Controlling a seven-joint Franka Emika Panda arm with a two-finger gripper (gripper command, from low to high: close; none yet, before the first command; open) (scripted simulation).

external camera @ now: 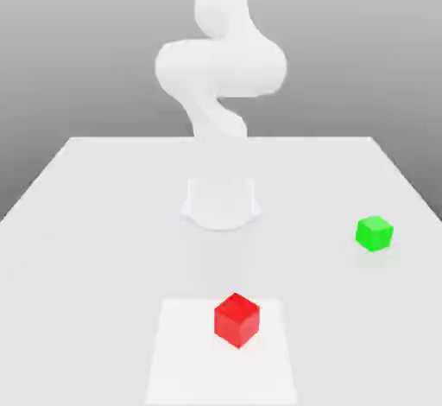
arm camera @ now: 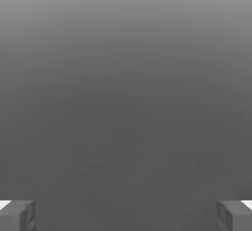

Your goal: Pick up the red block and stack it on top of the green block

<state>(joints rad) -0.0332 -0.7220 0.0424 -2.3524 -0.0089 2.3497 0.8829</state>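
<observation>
A glossy red block [external camera: 236, 319] sits on a paler square patch near the table's front edge in the exterior view. The smaller green block [external camera: 374, 233] rests on the table toward the exterior view's right, farther back than the red one. The white arm [external camera: 220, 67] rises from its round base [external camera: 220, 203] behind both blocks and leaves the frame at the top. In the hand view my gripper [arm camera: 126, 215] is open, its two grey fingertips [arm camera: 17, 215] far apart with nothing between them, facing a plain grey background.
The white table [external camera: 86, 223] spreads wide around the arm's base, with its back edge behind the arm. The pale square patch [external camera: 186, 352] lies flat at the front centre.
</observation>
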